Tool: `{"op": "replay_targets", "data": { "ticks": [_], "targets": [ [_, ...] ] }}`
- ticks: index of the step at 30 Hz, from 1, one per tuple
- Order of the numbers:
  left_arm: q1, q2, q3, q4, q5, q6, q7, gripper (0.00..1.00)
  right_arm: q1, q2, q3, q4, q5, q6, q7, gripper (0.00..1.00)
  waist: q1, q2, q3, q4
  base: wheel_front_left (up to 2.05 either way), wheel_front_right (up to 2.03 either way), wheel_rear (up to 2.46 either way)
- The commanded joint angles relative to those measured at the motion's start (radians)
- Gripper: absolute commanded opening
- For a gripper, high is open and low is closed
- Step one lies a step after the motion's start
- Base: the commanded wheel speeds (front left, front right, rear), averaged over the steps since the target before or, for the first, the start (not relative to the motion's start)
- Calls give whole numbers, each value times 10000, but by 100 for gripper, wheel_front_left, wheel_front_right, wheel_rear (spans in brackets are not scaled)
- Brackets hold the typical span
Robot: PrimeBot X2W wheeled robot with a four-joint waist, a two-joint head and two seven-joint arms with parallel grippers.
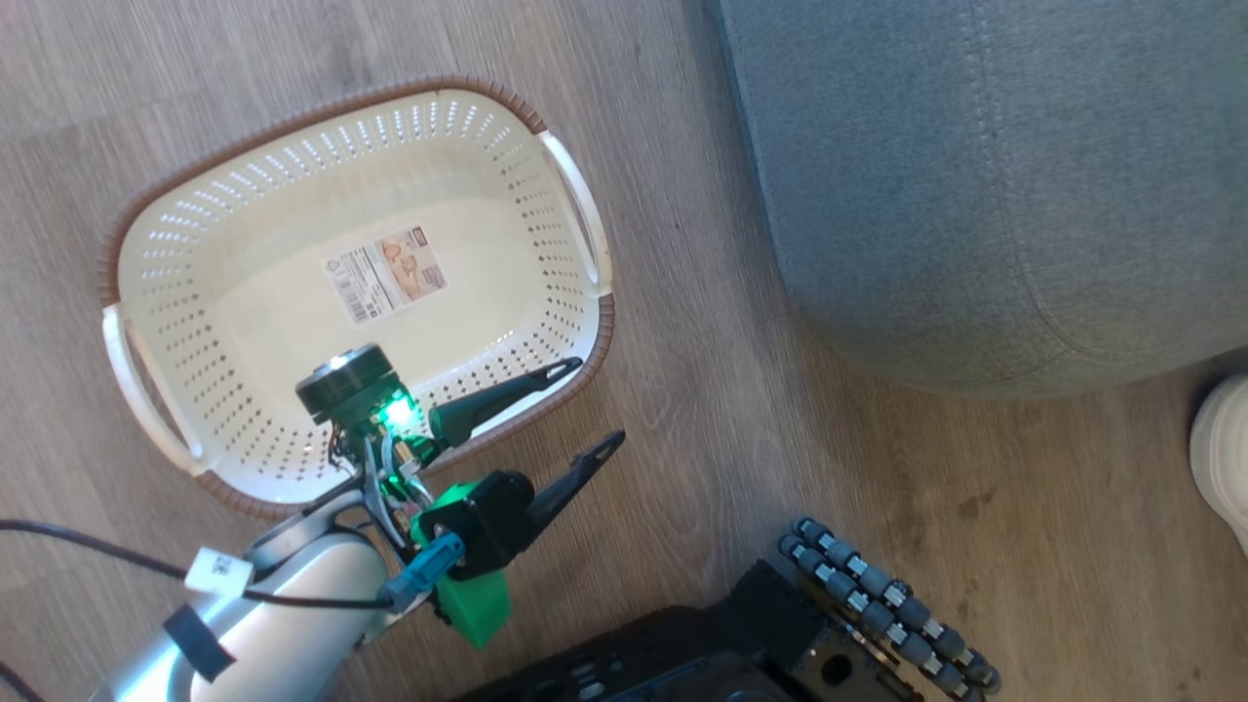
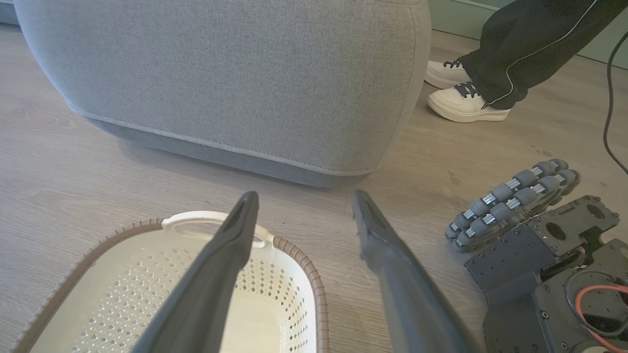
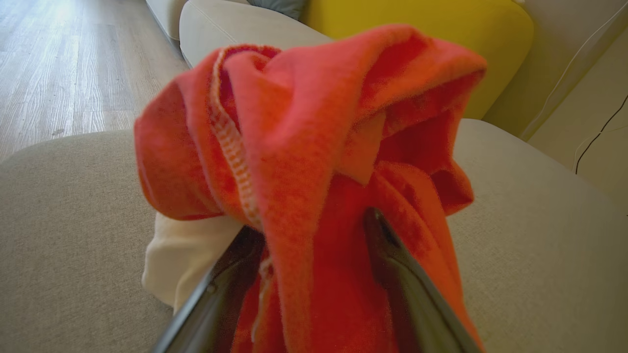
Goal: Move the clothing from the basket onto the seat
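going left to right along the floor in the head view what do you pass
cream basket → left pincer, open, its tips by the basket's right rim → roller wheel → white shoe at the right edge. The grey seat is left out: it spans above the last two.

Saw floor strip (image 1: 692, 322) btw basket (image 1: 561, 283) & seat (image 1: 975, 195) open, room to pass. Person's shoes (image 2: 466, 105) stood by seat corner; base wheel (image 2: 510, 201) crowded R side. Clothing (image 3: 314, 147) hung across my R wrist view.
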Motion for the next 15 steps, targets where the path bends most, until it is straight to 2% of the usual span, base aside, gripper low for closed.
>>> {"op": "replay_targets", "data": {
  "ticks": [1,15],
  "targets": [
    [162,-12,224,-276,-42,74,-49,100,300,-188,-27,-334,-64,-2,-49,100,0,0,-126,8,0,0,0],
    [446,-915,226,-36,-188,106,-49,100,1399,-699,-10,-618,-24,-2,-49,100,0,0,-1577,265,0,0,0]
  ]
}}
